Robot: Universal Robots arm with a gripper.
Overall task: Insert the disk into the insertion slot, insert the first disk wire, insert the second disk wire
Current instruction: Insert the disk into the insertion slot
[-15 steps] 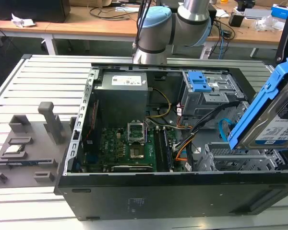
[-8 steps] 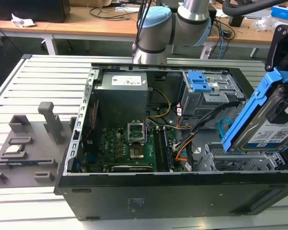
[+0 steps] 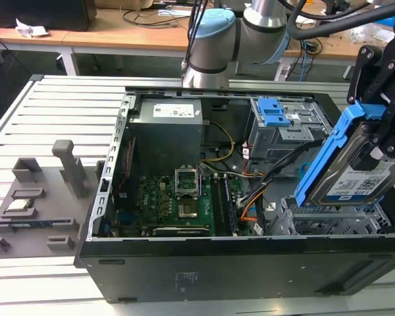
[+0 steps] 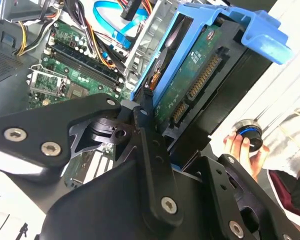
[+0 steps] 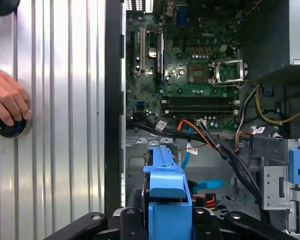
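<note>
1. The black gripper (image 3: pixel 382 131) is closed on the flat silver hard drive with a white-and-blue label in its bright blue plastic carrier (image 3: pixel 355 176). The drive is pinched by the carrier's edges and held tilted in the air, one end raised.
2. Just below it, at the exterior view's right end of the open black computer case (image 3: pixel 217 270), stands the silver-grey, ribbed sheet-metal drive cage (image 3: pixel 329 220). No drive is seated in it, so the first step is judged unfinished.
3. Beyond the cage, the bundle of thin red, orange and black wires (image 5: pixel 189 126) lies loose beside the green motherboard (image 3: pixel 171 204), joined to no drive.
4. The thin light-blue flat cable (image 5: pixel 208 184) lies unattached nearby, so both wire steps are judged outstanding.
5. Outside the case, a person's hand (image 5: pixel 7 100) is rested on a dark round knob (image 5: pixel 5 129) on the ribbed metal table (image 5: pixel 65 125).
</note>
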